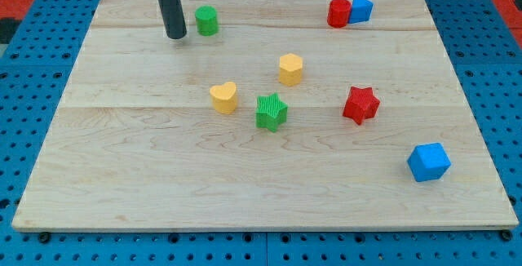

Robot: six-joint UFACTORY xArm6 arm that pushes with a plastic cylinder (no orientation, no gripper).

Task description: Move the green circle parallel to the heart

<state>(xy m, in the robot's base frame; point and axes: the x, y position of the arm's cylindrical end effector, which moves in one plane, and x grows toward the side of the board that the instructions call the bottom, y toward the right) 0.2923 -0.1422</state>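
Up near the view's top edge of the wooden worktop sits the green circle, upright and alone, left of centre. The rod's tip rests just beside it at about eight o'clock, a sliver of bare wood between them; this arm has no jaws, only the dark rod. From the circle, the yellow heart lies well apart at roughly six o'clock, with the green star just beside the heart at three to four o'clock and the yellow hexagon at two o'clock of the heart. Farther out, the red star stands at four o'clock, the red cylinder touches a small blue block at the top, and a blue cube sits toward four o'clock.
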